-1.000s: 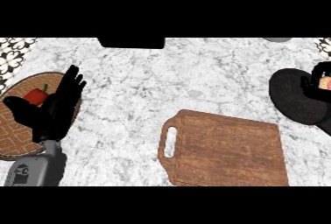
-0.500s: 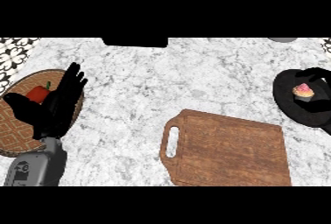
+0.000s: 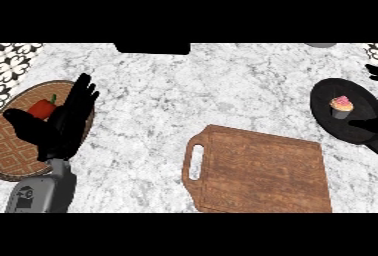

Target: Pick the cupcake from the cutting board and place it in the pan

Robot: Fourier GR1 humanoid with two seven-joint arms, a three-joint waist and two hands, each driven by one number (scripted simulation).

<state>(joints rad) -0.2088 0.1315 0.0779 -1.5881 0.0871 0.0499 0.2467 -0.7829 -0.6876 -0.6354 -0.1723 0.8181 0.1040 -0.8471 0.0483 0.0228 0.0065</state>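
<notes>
The cupcake [image 3: 340,105], pink-topped in a dark wrapper, stands upright inside the black pan [image 3: 327,100] at the right edge of the counter. Nothing touches it. Of my right hand [image 3: 371,71] only black tips show at the right border, one above the pan and one below the cupcake, spread apart and holding nothing. The wooden cutting board [image 3: 258,170], with its handle slot on the left, lies bare at the lower middle. My left hand [image 3: 66,125] rests open, fingers up, at the far left.
A round woven mat [image 3: 18,150] with a red pepper [image 3: 40,107] lies under my left hand. A dark block [image 3: 151,48] sits at the counter's far edge, and a grey object [image 3: 321,45] at the top right.
My right hand let go of the cupcake in the pan and pulled away to the right, almost out of view. The left hand barely moved.
</notes>
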